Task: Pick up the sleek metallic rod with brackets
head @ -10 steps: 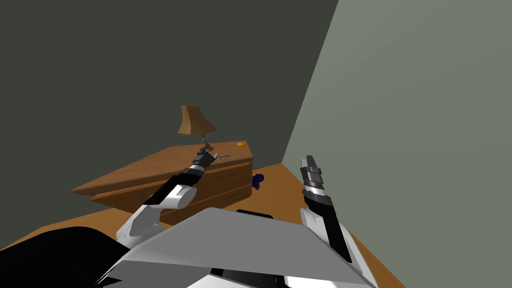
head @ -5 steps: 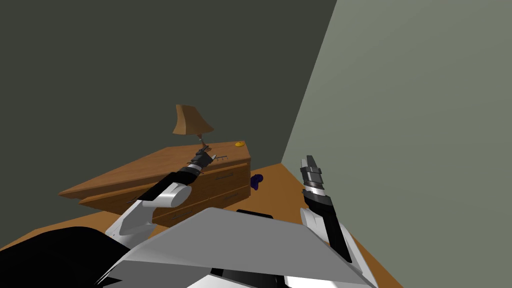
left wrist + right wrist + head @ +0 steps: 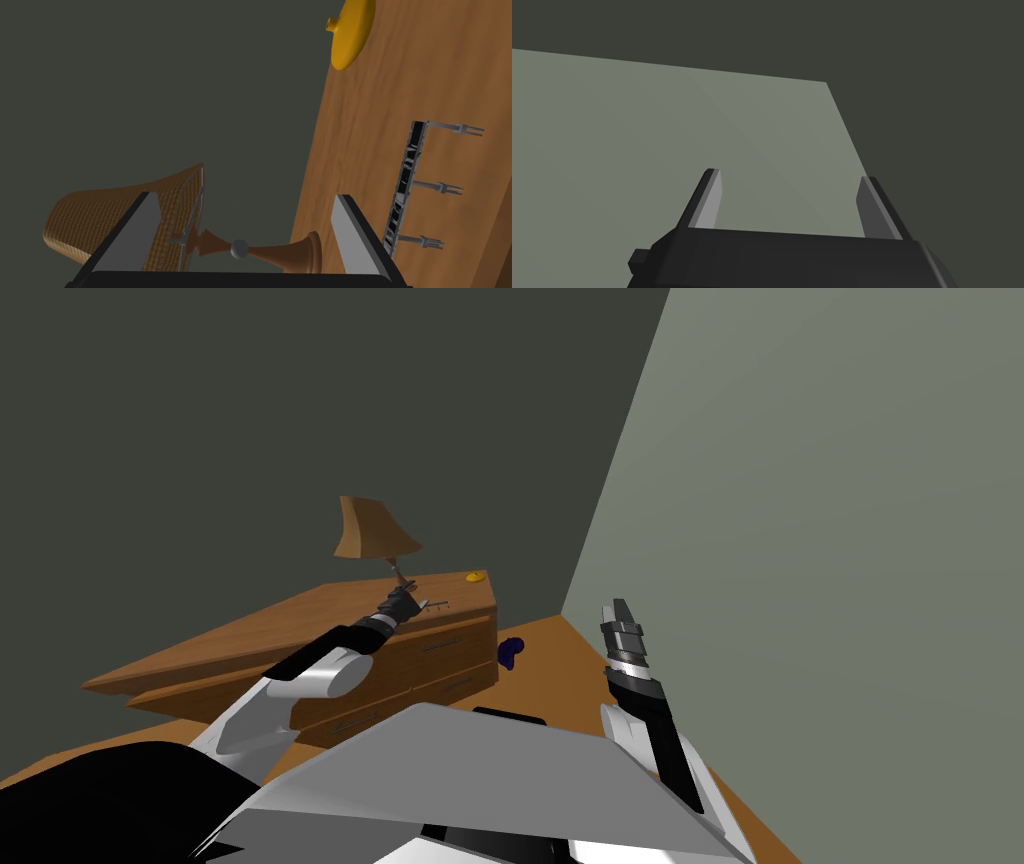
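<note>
Thin grey rod [image 3: 404,185] — three forked brackets [image 3: 440,188] — lies on grained wooden dresser [image 3: 450,75].

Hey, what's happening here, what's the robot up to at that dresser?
The left gripper is open over the wooden dresser, apparently going for the metal rod with brackets. The rod lies flat on the top, outside the fingers, not gripped; the lamp stands in line between them. A yellow object sits farther along the top. The right gripper is held up, open and empty.
</note>
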You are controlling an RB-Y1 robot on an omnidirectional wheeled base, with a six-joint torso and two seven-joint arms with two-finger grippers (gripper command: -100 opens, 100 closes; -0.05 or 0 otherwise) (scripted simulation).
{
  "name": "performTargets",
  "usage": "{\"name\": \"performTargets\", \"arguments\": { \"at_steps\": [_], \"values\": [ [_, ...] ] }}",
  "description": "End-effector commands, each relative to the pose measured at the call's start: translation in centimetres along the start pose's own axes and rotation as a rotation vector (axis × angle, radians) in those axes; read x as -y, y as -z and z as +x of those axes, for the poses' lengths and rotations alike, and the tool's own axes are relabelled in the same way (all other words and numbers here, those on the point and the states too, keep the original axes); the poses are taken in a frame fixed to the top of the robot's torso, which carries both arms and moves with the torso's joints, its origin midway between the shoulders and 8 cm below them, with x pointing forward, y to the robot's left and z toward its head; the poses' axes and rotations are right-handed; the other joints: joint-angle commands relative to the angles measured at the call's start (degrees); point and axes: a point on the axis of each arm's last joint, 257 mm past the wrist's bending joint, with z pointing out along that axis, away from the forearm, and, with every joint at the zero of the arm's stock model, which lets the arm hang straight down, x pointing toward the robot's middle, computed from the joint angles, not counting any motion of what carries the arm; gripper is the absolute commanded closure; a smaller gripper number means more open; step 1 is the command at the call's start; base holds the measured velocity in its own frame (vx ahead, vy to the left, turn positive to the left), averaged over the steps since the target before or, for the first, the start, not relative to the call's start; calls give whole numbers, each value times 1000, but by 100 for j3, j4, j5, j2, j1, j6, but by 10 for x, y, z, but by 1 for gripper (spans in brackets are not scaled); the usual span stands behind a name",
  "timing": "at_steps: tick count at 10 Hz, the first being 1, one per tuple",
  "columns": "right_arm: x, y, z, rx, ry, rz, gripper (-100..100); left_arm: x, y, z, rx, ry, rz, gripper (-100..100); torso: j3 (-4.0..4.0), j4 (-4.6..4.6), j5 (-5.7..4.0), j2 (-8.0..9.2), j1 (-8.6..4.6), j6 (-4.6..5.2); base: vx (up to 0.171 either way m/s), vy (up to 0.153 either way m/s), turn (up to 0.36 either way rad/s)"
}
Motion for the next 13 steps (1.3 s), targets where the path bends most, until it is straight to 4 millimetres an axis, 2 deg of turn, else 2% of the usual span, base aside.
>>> {"name": "performTargets", "arguments": {
  "at_steps": [1,2,3,4,6,7,8,9,11,12,13],
  "values": [
    [0,0,0,0,0,0,0,-6,0,-2,7,1,-29,-100,0,0,0,0,0,0,14,-23,6],
    [0,0,0,0,0,0,0,-3,-1,-13,19,3,-52,-100,3,1,1,6,6,0,20,-49,-30],
    [0,0,0,0,0,0,0,-10,-1,-15,25,3,-79,-100,3,2,0,6,-1,1,28,-43,-9],
    [0,0,0,0,0,0,0,-6,-2,-26,37,5,-98,-100,2,1,0,3,0,0,47,-52,-30],
    [0,0,0,0,0,0,0,-18,0,-29,49,6,-148,-100,-2,-1,0,-3,2,0,33,-26,-5],
    [0,0,0,0,0,0,0,-14,-1,-40,63,7,-169,-100,2,1,2,3,9,0,38,-26,-38],
    [0,0,0,0,0,0,0,-22,1,-42,71,8,-201,-100,0,0,2,0,8,1,37,-31,-21],
    [0,0,0,0,0,0,0,-17,1,-53,85,9,-219,-100,-1,0,2,-1,6,1,41,-49,-40],
    [0,0,0,0,0,0,0,-29,4,-56,98,10,-269,-100,0,0,0,0,2,0,23,-29,-7],
    [0,0,0,0,0,0,0,-24,4,-67,114,12,-288,-100,4,1,2,7,8,0,17,-30,-53],
    [0,0,0,0,0,0,0,-31,6,-68,120,12,-313,-100,4,2,1,7,7,1,25,-26,-19]
  ]
}}
